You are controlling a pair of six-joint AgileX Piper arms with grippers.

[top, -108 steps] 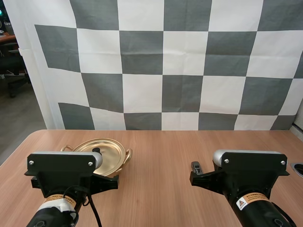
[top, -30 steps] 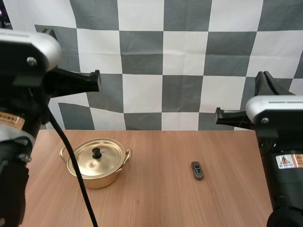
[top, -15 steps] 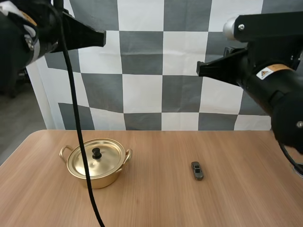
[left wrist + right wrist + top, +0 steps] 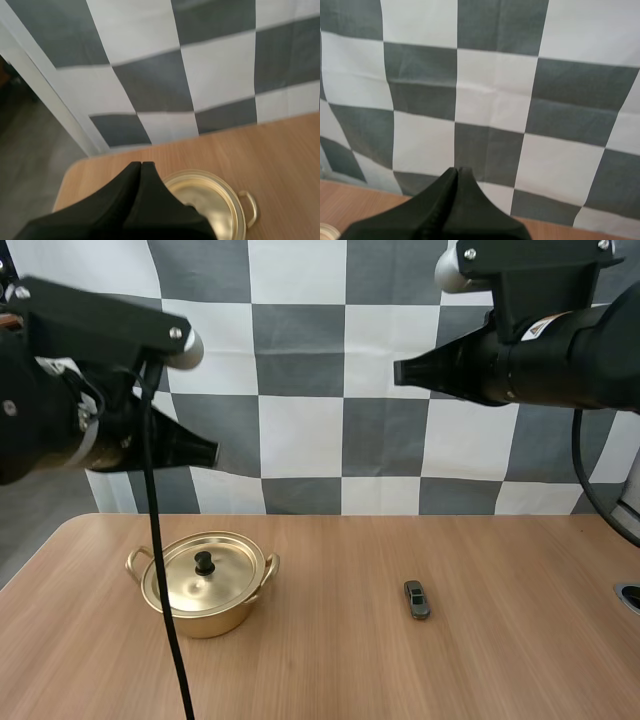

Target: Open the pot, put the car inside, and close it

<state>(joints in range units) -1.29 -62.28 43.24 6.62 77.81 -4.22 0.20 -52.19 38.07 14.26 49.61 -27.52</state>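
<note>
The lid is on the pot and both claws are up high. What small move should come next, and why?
Probably lower the left claw toward the black knob of the lid, opening it. The lid closes the gold pot on that arm's side, and the claw is shut, high above it.

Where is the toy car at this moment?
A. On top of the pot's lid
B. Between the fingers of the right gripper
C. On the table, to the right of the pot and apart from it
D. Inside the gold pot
C: in the high view the toy car lies on the bare table, well apart from the gold pot, which has its lid on.
</note>
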